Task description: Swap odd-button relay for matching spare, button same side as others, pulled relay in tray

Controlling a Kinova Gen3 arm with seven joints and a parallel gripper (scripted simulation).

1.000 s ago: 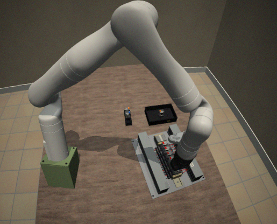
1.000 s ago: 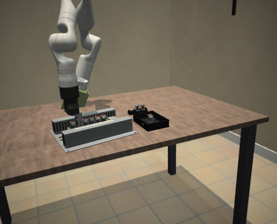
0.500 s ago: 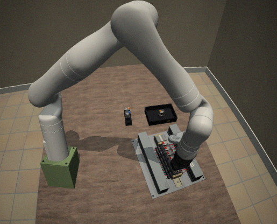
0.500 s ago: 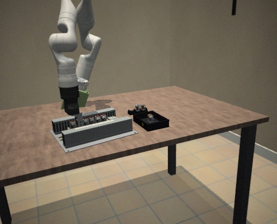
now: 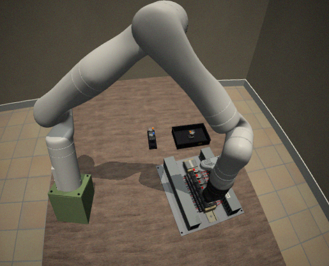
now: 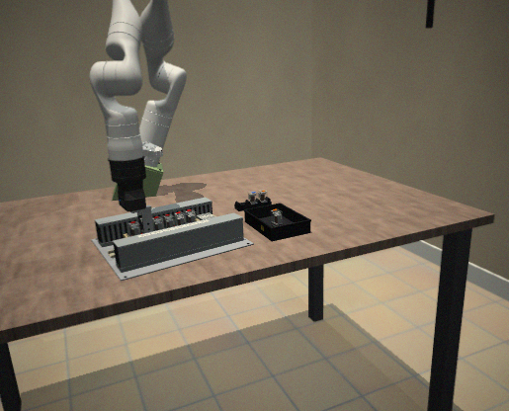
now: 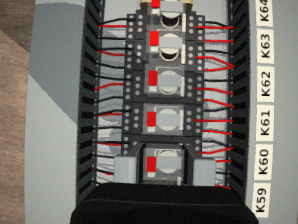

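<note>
Wrist view: gripper fingers closed on red-button relay by K60; orange-button relay in tray.

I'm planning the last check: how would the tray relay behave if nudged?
The relay would probably tip fairly easily, standing tall and narrow. It might slide first, since no socket holds it.
</note>
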